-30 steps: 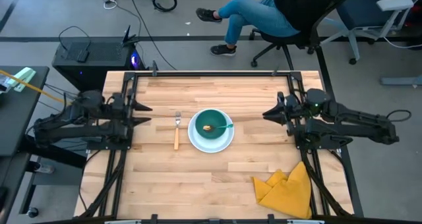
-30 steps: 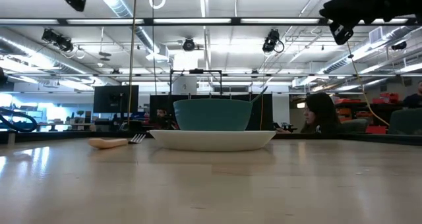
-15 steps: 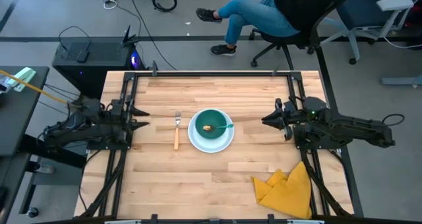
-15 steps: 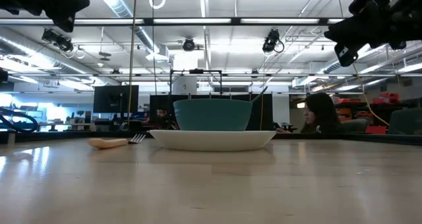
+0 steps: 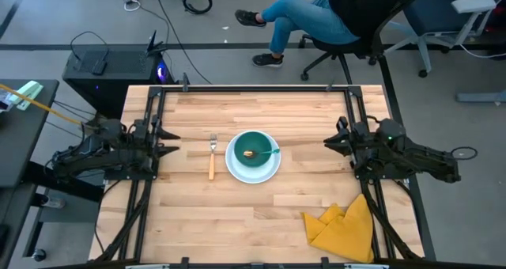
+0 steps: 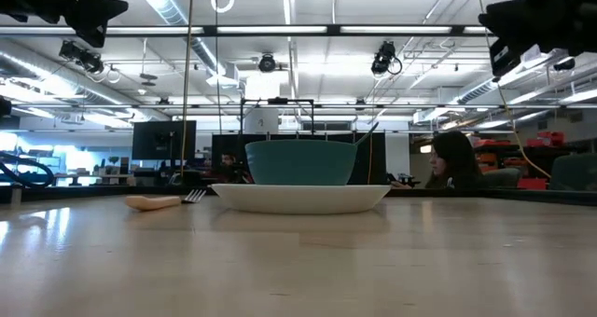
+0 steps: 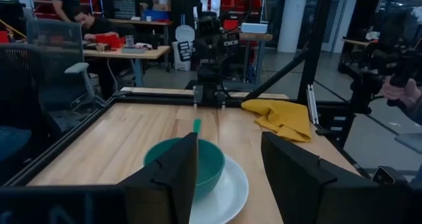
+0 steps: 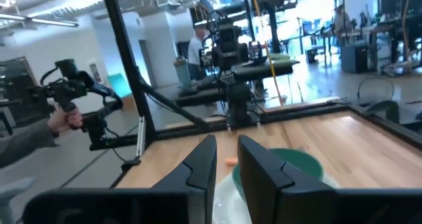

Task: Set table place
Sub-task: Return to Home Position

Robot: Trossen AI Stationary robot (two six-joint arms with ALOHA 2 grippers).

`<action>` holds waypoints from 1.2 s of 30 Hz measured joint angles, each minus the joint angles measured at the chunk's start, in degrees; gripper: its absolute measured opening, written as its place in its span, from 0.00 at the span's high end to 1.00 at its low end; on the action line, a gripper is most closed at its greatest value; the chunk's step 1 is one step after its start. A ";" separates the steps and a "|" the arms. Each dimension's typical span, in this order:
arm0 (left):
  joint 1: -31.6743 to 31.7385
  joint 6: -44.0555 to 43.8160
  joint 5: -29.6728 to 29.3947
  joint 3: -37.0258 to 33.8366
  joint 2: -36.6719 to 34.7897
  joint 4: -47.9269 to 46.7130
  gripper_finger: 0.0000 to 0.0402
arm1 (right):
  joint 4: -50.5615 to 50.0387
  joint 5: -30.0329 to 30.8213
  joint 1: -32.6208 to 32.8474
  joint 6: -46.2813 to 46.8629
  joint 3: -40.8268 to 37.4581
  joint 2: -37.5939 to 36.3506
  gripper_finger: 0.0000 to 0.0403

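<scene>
Robotics lab: exposed ducts (image 6: 173,14), workbenches (image 7: 132,51), monitors (image 6: 163,138).

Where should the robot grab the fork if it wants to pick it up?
By the orange handle, from straight above, pinching across it. The fork lies flat on the table, clear of the plate, so there is room on both sides of the handle.

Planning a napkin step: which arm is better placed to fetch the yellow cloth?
Right. The yellow cloth lies on that arm's side, close by the right gripper; the left gripper sits across the plate, farther off.
</scene>
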 joint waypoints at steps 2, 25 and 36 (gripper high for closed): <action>0.00 0.00 -0.01 0.00 0.00 0.03 0.56 | -1.05 0.01 0.00 0.01 -0.05 0.02 0.83; 0.01 1.67 -1.11 -12.01 0.00 7.02 0.57 | 2.41 4.70 0.00 -1.94 -7.28 0.58 0.83; 0.01 1.94 -7.34 -17.68 0.10 9.22 0.56 | 1.47 12.76 0.00 -3.72 -7.28 2.97 0.83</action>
